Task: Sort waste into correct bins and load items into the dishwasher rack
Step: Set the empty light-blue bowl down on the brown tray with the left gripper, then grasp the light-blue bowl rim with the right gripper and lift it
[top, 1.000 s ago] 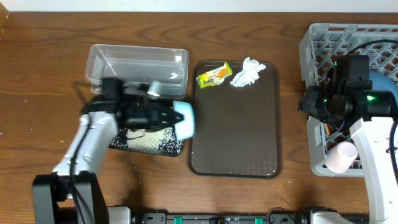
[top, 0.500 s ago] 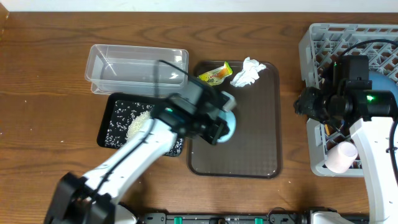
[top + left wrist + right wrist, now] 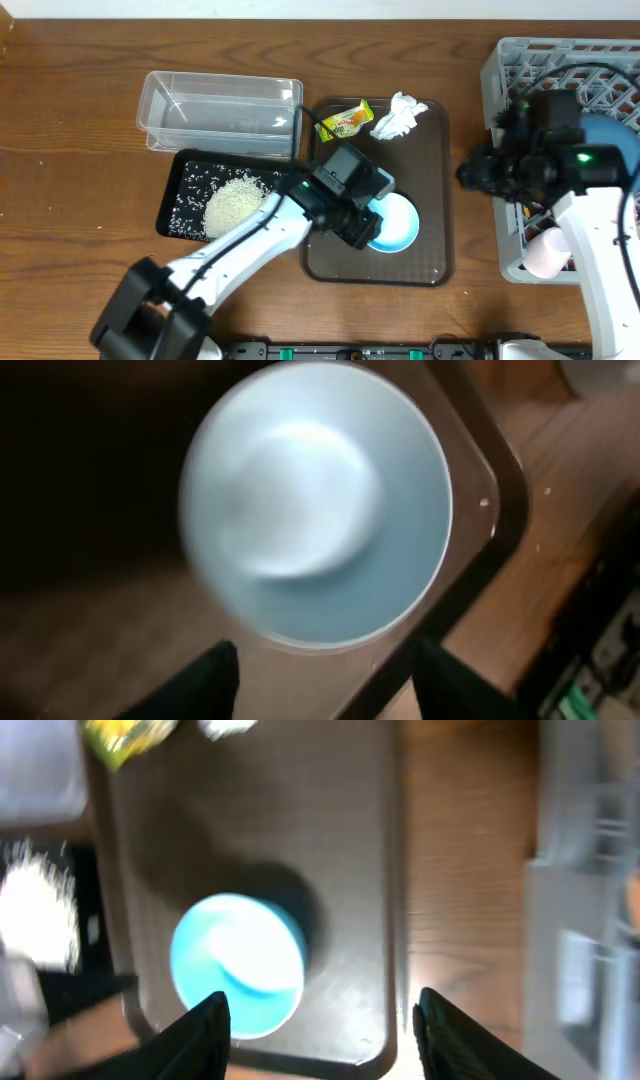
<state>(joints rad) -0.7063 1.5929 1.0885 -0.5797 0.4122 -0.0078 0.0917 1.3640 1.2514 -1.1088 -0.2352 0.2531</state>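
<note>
Overhead, left hand (image 3: 372, 228) covers part of the mint-green bowl (image 3: 402, 222); it and right hand (image 3: 322, 1005) gape, seemingly empty.

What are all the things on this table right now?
clear tub: one, see-through, left of the brown tray
black tray: one, black, beside the tub
rice: pile plus loose grains, white, in the black tray
brown tray: one, brown, middle
snack wrapper: one, yellow-green, on the brown tray
tissue: one, white, beside the wrapper
small bowl: one, pale blue-green, on the brown tray
rack: one, light grey, right
blue bowl: one, blue, in the rack, partly hidden
cup: one, pale pink, in the rack
left fingers: two, black, apart
right fingers: two, black, apart
</note>
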